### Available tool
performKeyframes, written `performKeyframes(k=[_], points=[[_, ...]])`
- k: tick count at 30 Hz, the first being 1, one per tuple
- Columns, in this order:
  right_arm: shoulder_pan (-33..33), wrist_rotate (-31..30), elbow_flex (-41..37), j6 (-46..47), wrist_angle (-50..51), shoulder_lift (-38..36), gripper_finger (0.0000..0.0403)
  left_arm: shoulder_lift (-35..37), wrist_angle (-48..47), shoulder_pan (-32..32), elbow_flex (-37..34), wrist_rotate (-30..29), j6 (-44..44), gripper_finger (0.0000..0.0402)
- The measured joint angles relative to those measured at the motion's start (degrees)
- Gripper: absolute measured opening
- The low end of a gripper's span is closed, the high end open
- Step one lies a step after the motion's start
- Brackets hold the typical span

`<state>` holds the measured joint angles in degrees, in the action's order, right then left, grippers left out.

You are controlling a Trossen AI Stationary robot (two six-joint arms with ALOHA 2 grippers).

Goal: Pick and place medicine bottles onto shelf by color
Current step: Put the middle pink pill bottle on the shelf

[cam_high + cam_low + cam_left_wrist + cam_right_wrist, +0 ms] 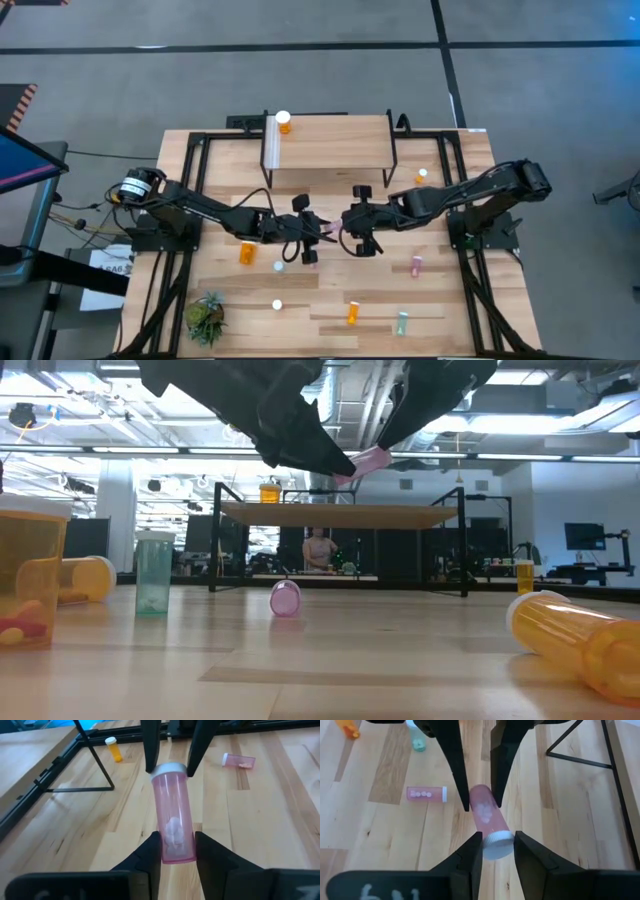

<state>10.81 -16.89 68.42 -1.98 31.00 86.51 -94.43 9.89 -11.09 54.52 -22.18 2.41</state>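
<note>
A pink medicine bottle (331, 228) with a white cap hangs in the air over the middle of the table, between my two grippers. My left gripper (176, 851) comes from the table's left and is shut on its bottom end. My right gripper (497, 847) comes from the right and is shut on its cap end. The shelf (330, 140) stands at the far edge on thin black legs, with one orange bottle (284, 122) upright on its left end. Other bottles lie loose on the tabletop. My left gripper pinches the bottle's bottom end (178, 856) between its two fingers, one on each side wall. The fingers slant down from the table's left and run along the bottle. The bottle is lifted clear of the table. My right gripper pinches the white cap (498, 843) between its two fingers, one on each side. The fingers slant down from the table's right and run along the bottle. The bottle reaches from the cap toward my left gripper, clear of the table.
On the table lie an orange bottle (247, 252), a pink bottle (417, 264), an orange one (352, 313) and a green one (402, 322) near the front. Another small orange bottle (422, 176) stands right of the shelf. A potted plant (205, 317) sits front left.
</note>
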Motion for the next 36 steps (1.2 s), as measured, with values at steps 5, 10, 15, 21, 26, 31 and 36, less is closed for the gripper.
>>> performKeyframes(k=[5,10,15,21,26,31,36], points=[[0.63,0.02,0.00,-0.04,-0.04,-0.01,0.0126,0.00,-0.02,0.00,0.00,0.05,-0.15,0.0087],[1.35,0.01,-0.04,-0.02,-0.09,-1.36,0.0153,0.00,0.48,-0.07,0.00,0.07,-0.34,0.0087],[1.95,-1.59,-0.04,1.32,0.17,-5.15,0.0186,0.00,0.74,0.01,0.00,-0.04,-0.74,0.0087],[2.34,-3.04,-0.04,2.27,-0.37,-10.80,0.0203,0.00,2.63,0.00,0.00,0.73,-1.78,0.0087],[2.83,-4.36,-0.04,3.49,-0.65,-13.92,0.0200,0.00,5.26,0.26,0.00,3.50,-2.19,0.0087],[4.75,-4.53,-0.04,4.11,-0.67,-14.65,0.0194,0.00,6.85,0.46,-0.04,3.90,-2.59,0.0087],[8.77,-4.34,-0.05,3.30,-3.14,-14.13,0.0190,0.02,9.11,0.22,-0.04,4.70,-4.04,0.0087]])
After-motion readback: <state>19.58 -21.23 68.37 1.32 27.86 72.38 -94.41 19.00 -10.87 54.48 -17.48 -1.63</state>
